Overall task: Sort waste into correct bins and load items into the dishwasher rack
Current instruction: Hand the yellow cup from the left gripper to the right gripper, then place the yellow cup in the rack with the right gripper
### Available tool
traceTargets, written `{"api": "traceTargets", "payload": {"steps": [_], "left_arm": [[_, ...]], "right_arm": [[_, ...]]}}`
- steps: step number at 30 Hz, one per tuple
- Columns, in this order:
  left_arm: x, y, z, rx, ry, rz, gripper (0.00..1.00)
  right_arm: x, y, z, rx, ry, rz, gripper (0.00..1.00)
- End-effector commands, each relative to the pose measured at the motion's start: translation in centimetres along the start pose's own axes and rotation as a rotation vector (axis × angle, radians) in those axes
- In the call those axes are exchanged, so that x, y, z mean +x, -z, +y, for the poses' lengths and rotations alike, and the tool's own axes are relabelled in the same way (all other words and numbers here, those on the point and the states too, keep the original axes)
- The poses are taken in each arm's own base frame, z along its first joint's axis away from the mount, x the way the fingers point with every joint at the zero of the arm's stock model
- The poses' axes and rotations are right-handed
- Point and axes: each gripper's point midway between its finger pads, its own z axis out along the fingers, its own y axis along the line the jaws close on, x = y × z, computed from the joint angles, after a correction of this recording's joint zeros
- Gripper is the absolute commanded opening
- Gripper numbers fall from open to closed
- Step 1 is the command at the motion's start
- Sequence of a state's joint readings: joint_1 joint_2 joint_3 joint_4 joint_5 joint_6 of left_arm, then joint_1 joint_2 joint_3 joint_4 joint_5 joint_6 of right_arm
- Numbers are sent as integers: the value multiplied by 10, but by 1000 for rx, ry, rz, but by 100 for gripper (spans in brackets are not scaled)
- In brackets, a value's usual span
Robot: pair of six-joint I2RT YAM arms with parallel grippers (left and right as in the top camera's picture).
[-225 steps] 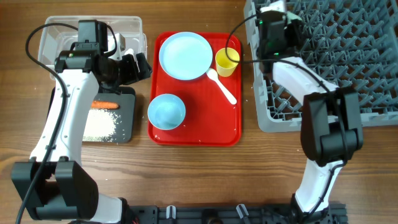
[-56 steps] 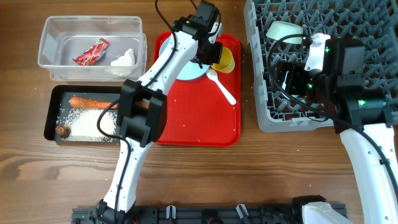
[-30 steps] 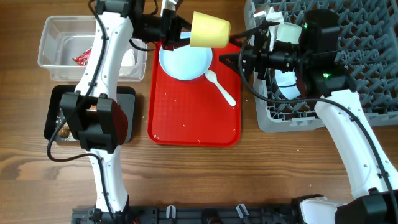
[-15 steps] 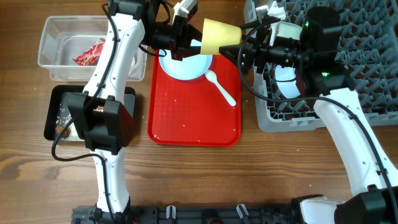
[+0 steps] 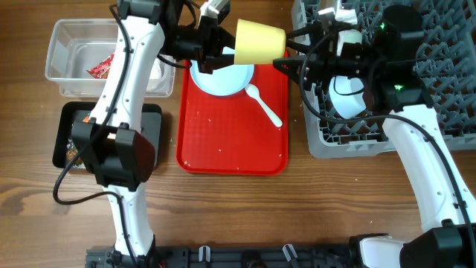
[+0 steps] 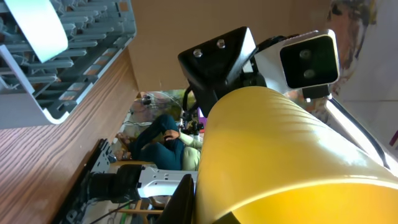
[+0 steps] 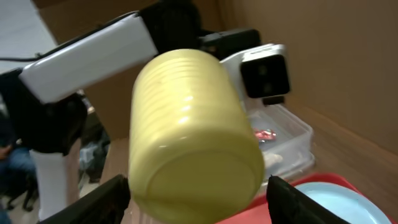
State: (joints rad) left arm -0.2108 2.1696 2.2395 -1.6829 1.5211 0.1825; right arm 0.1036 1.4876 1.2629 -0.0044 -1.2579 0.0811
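The yellow cup [image 5: 259, 43] hangs on its side above the red tray's far edge. My left gripper [image 5: 229, 50] is shut on its rim, one dark finger [image 6: 183, 199] outside the wall. The cup's base points at my right gripper [image 5: 286, 59], which is open. Its two fingers [image 7: 93, 199] flank the base of the cup [image 7: 193, 137] with gaps on both sides. The light blue plate [image 5: 221, 78] and white spoon [image 5: 265, 104] lie on the tray. A light blue bowl [image 5: 346, 97] and a pale bowl [image 5: 349, 36] sit in the grey rack [image 5: 416, 89].
The red tray [image 5: 230, 141] lies between the bins and the rack. The clear tub [image 5: 74, 52] at far left holds the red wrapper [image 5: 100, 65]. The black tray [image 5: 67, 138] in front of it is mostly hidden by my left arm.
My left arm has lifted the cup off the tray, up to the right gripper. The right fingers now stand either side of the cup's base and have widened a little.
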Motion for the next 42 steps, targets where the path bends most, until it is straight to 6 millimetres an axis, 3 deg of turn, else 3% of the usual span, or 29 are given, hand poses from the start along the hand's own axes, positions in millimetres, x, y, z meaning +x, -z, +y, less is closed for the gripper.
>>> {"api": "traceTargets", "payload": {"steps": [1, 6, 13, 18, 25, 29, 32, 36, 39, 42], "left_arm": [[11, -8, -19, 21, -59, 18, 4], [19, -24, -13, -16, -62, 63, 4], [19, -23, -6, -59, -71, 67, 4], [19, -23, -3, -74, -72, 67, 6], [16, -17, -2, -78, -73, 54, 12], [11, -6, 3, -106, -71, 29, 34], [8, 2, 19, -198, -83, 22, 57], [2, 21, 71, -521, -136, 37, 99], [-6, 41, 99, -725, -170, 35, 100], [-26, 69, 123, -952, -243, 1, 100]], "right_arm": [[-1, -3, 26, -161, 45, 6, 72], [-2, -4, 40, -235, 81, 7, 71], [-2, -4, 39, -234, 82, 7, 50], [-3, -3, 37, -225, 84, 4, 48], [-6, 31, 25, -208, 75, -13, 49], [-6, 55, 6, -130, 15, -30, 49], [1, 74, -25, 35, -102, -45, 48], [35, 94, -78, 370, -300, 0, 48], [70, 111, -103, 587, -427, 85, 49], [104, 131, -112, 760, -549, 181, 48]]}}
